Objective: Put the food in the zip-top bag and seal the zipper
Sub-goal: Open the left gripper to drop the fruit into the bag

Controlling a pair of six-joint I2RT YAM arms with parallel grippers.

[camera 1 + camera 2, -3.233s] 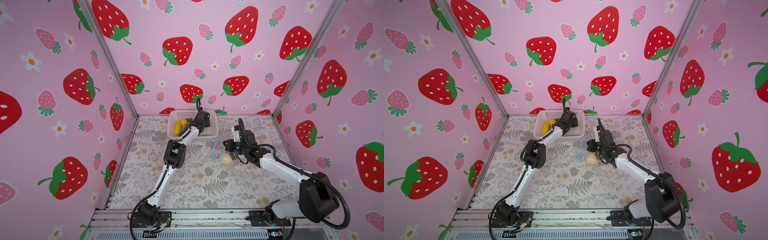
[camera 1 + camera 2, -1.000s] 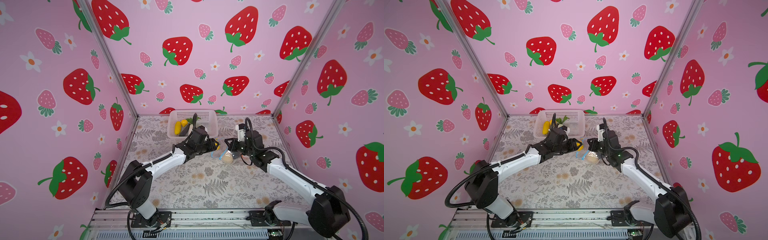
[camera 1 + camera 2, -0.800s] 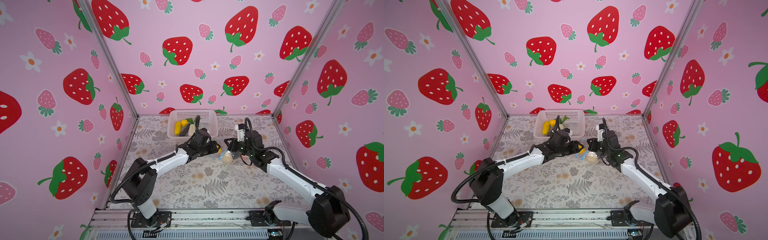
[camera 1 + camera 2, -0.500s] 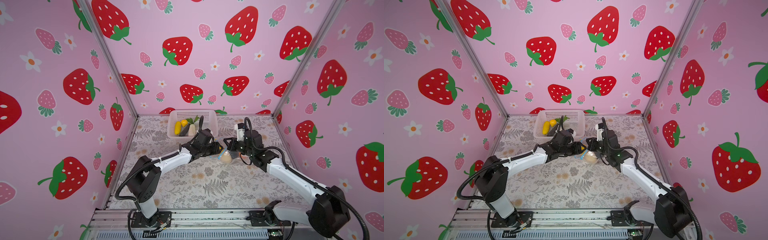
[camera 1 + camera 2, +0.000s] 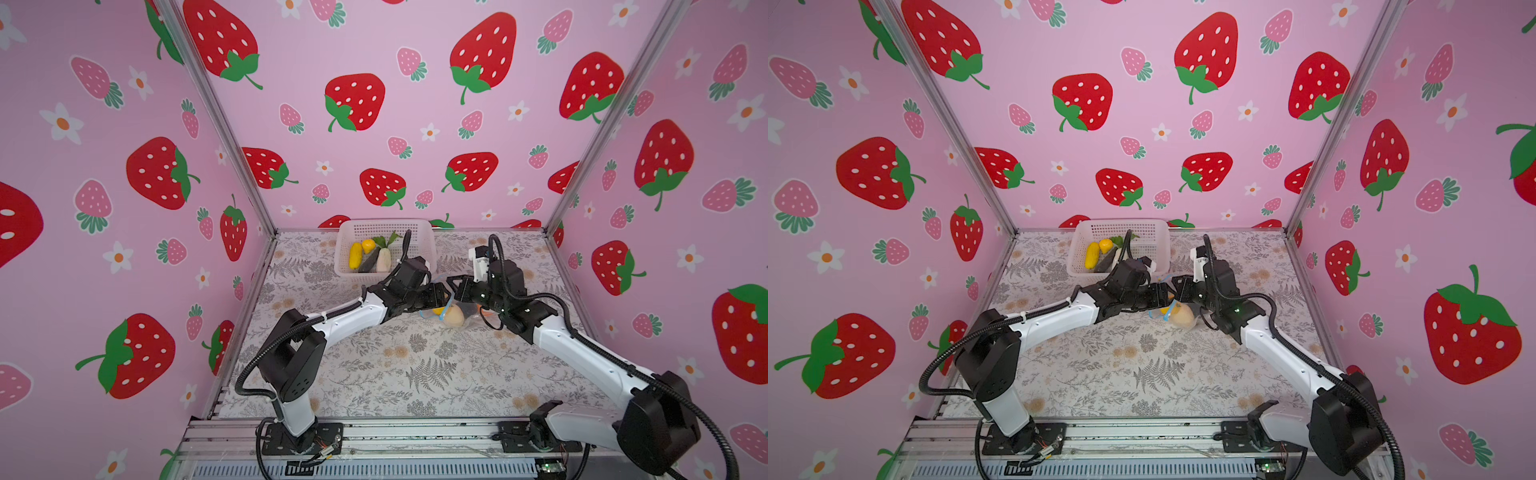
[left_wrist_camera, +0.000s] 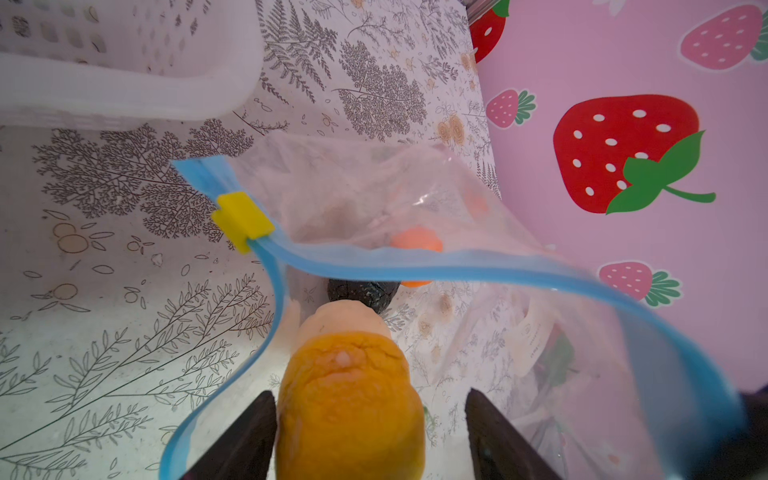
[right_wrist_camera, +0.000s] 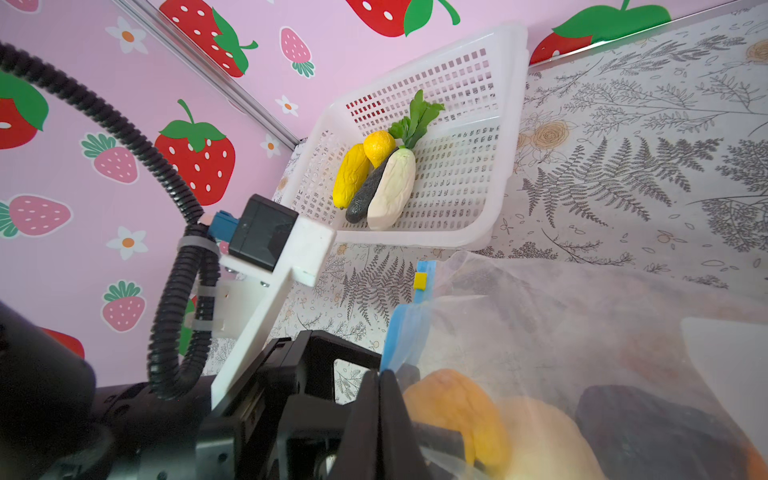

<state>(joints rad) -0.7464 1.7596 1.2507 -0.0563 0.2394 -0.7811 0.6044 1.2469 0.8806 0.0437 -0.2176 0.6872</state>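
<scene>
I have the orange toy fruit (image 6: 349,407) just inside the mouth of the zip-top bag (image 6: 374,187), between the two light-blue lips of the zipper (image 6: 415,257). The left gripper (image 6: 370,419) has its jaws spread wider than the fruit. One side sits against it and the other shows a clear gap, so I judge it grips nothing. The right gripper (image 7: 380,395) has its jaws pressed flat together on the bag's upper lip, holding the mouth up off the tabletop (image 5: 415,374).

The bag lies just in front of the white mesh basket (image 7: 511,124). Inside it, a beige walnut-like ball (image 6: 332,320) touches the orange, with a dark piece (image 6: 361,291) behind and a small orange piece (image 6: 415,243) deeper in.

My worry is the crowding at the mouth. The ball blocks the way in, so the orange may settle on the lower lip and roll out onto the tabletop. When I pull the left jaws back, they could snag that lip and drag the fruit along. The right jaws hold only thin, slippery film. If it slides free, the mouth collapses.

The yellow corn (image 7: 352,174), a round yellow fruit (image 7: 379,147), a long dark piece (image 7: 365,197) and the white radish (image 7: 392,191) lie in the basket. Anything left across the track would stop the yellow slider (image 6: 241,220).
</scene>
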